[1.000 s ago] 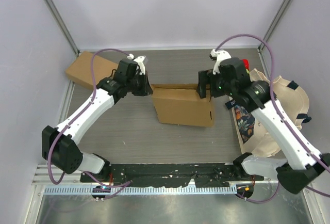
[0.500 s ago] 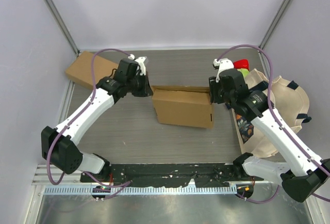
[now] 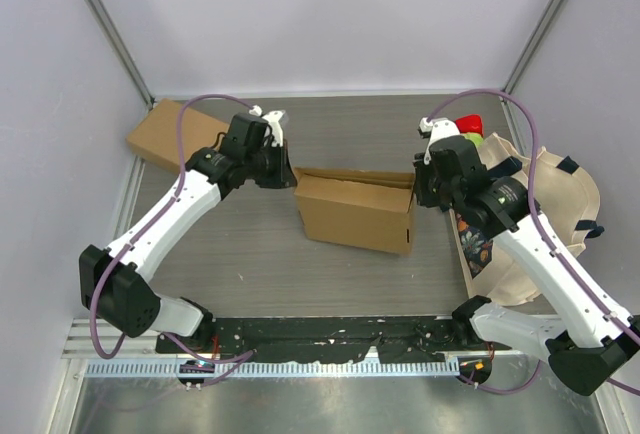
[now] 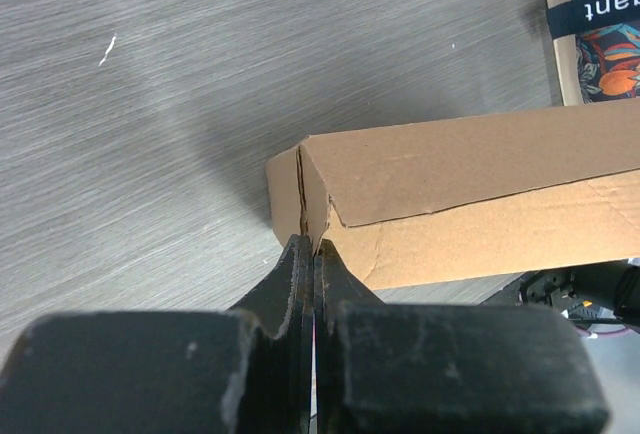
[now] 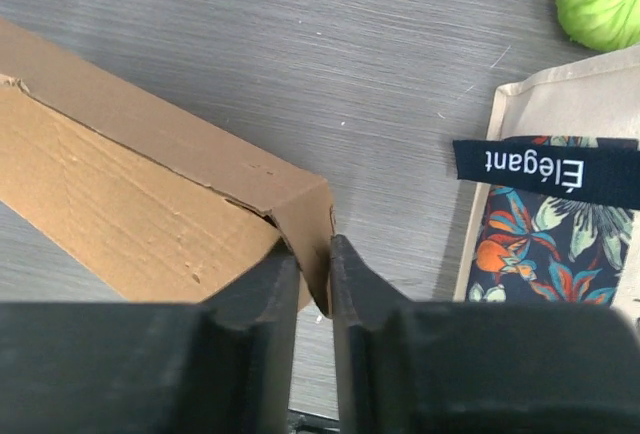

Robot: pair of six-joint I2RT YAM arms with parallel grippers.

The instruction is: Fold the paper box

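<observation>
I see both arms reaching forward from their bases at the near edge, elbows bowed outward and wrists turned in toward each other. My left arm (image 3: 165,216) stretches up and to the right. The left gripper (image 4: 309,252) has its fingers pressed flat together, tips at one corner of the paper box (image 3: 355,212). My right arm (image 3: 545,254) bends up and to the left. The right gripper (image 5: 312,250) has its fingers drawn narrow, clamping the box's opposite corner wall between them.

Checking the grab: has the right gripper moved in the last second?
Yes. The right gripper shifted right, toward the tote bag, to the end of the box.
</observation>
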